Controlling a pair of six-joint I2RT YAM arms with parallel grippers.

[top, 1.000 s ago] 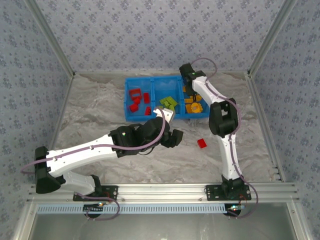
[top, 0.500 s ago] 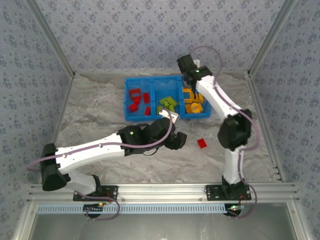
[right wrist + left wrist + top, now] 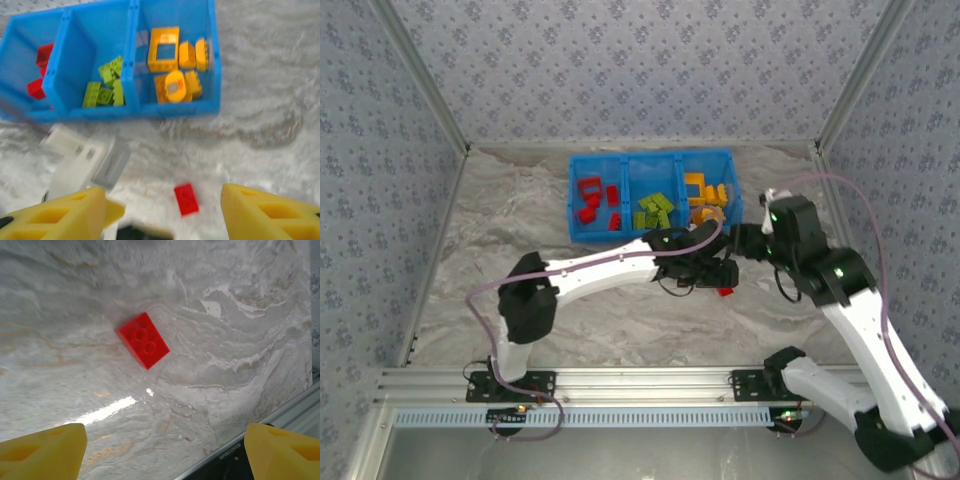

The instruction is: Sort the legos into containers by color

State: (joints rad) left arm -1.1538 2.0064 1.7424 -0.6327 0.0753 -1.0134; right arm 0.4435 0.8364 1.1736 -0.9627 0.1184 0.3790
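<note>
Marbled table (image 3: 520, 215) holds one loose red lego (image 3: 143, 340), one blue bin (image 3: 175, 109).

I work in a small robot test booth, like a lab. Grey-blue flowery paper walls (image 3: 620, 70) stand on three sides, held up by silver metal corner posts (image 3: 421, 95). A flat tabletop with a grey marble look (image 3: 490, 230) fills the middle of the frame. My two white and black robot arms (image 3: 600, 268) are bolted to a long silver metal rail (image 3: 650, 383) along the bottom. Thin purple cables (image 3: 840, 183) loop off them. A bright blue plastic bin with three parts (image 3: 650, 155) sits at the top middle.
</note>
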